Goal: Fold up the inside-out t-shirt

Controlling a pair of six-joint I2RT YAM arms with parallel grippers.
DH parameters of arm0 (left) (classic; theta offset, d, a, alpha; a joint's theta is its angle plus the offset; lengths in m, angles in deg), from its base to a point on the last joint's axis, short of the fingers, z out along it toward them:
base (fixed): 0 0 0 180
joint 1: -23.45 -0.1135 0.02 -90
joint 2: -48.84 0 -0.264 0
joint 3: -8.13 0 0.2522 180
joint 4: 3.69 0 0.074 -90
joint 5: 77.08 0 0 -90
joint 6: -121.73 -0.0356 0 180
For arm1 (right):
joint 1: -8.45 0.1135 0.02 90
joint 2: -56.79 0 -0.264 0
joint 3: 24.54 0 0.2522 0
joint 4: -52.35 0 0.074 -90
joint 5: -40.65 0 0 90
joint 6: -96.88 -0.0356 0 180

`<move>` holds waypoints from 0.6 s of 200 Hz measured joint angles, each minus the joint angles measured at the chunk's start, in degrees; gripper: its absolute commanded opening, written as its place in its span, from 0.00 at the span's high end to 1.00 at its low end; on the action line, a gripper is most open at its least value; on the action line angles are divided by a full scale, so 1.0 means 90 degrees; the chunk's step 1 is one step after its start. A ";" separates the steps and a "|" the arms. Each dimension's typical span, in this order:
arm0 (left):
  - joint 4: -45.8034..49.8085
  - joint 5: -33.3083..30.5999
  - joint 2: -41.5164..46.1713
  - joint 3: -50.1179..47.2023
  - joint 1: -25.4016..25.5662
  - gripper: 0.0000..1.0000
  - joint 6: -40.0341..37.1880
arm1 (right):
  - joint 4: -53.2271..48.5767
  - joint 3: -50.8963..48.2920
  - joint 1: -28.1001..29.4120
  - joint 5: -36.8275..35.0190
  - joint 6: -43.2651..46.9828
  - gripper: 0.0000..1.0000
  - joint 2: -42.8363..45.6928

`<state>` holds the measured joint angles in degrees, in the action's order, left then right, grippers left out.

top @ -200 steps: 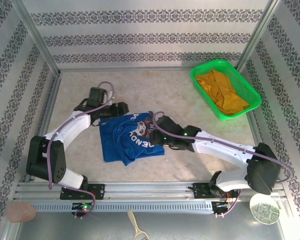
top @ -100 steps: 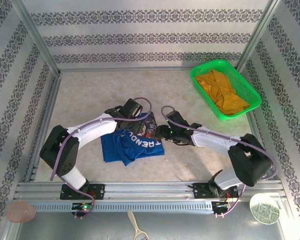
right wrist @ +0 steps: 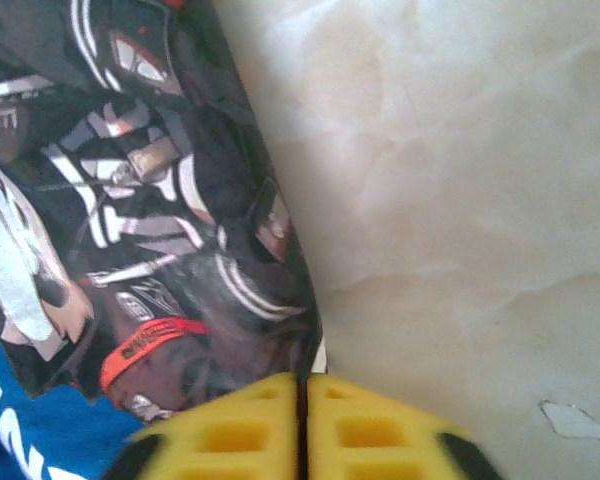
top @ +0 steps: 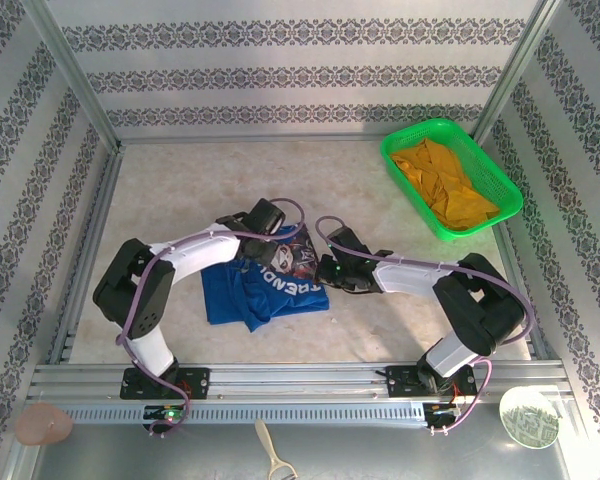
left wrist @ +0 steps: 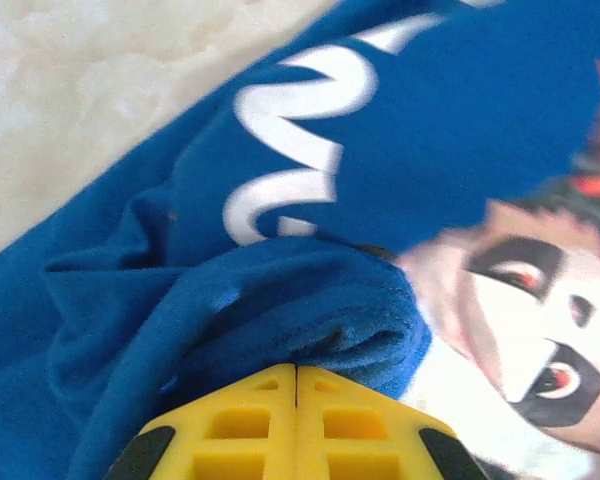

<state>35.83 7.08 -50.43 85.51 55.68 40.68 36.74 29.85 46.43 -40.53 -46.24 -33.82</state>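
left gripper (left wrist: 296,370) closed on t-shirt (left wrist: 460,120), right gripper (right wrist: 305,380) closed too

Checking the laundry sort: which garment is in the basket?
The orange-yellow garment, in the green basket far right; the blue t-shirt lies crumpled on the table.

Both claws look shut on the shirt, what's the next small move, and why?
The left claw pinches a bunched fold of the t-shirt, the right claw seems to pinch its printed edge, and it lies crumpled on the table. So probably lift both slightly and ease them apart, to spread it before folding.
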 measured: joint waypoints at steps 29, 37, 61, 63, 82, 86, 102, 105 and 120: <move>-0.0238 0.0648 0.0090 0.0083 -0.0826 1.00 0.0083 | 0.0189 -0.0155 0.0000 -0.0080 -0.0066 1.00 0.0012; -0.0362 0.0959 0.0131 0.0085 -0.1158 1.00 0.0182 | 0.0228 -0.0211 0.0000 -0.0117 -0.0090 1.00 0.0039; -0.0835 0.1841 0.0160 0.0073 -0.2093 0.67 0.0508 | 0.0284 -0.0410 0.0000 -0.0238 -0.0192 1.00 0.0194; -0.0874 0.1919 0.0160 0.0070 -0.2161 0.63 0.0542 | 0.0282 -0.0418 0.0000 -0.0240 -0.0197 1.00 0.0204; -0.1353 0.2557 0.0160 -0.0044 -0.2815 0.40 0.0945 | 0.0284 -0.0493 0.0002 -0.0296 -0.0279 1.00 0.0284; -0.1481 0.2696 0.0160 -0.0104 -0.2943 0.39 0.1056 | 0.0282 -0.0498 0.0002 -0.0311 -0.0282 1.00 0.0294; -0.1936 0.3113 0.0233 -0.0471 -0.3371 0.35 0.1477 | 0.0282 -0.0505 0.0002 -0.0333 -0.0301 1.00 0.0311; -0.1972 0.3162 0.0279 -0.0546 -0.3432 0.35 0.1528 | 0.0282 -0.0505 0.0002 -0.0335 -0.0304 1.00 0.0313; -0.1987 0.3320 0.0578 -0.0899 -0.3602 0.34 0.1787 | 0.0282 -0.0505 0.0002 -0.0362 -0.0308 1.00 0.0313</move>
<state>17.95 36.95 -45.22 77.42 23.26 56.76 39.27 25.30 46.45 -43.79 -49.02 -31.00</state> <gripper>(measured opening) 0.650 0.064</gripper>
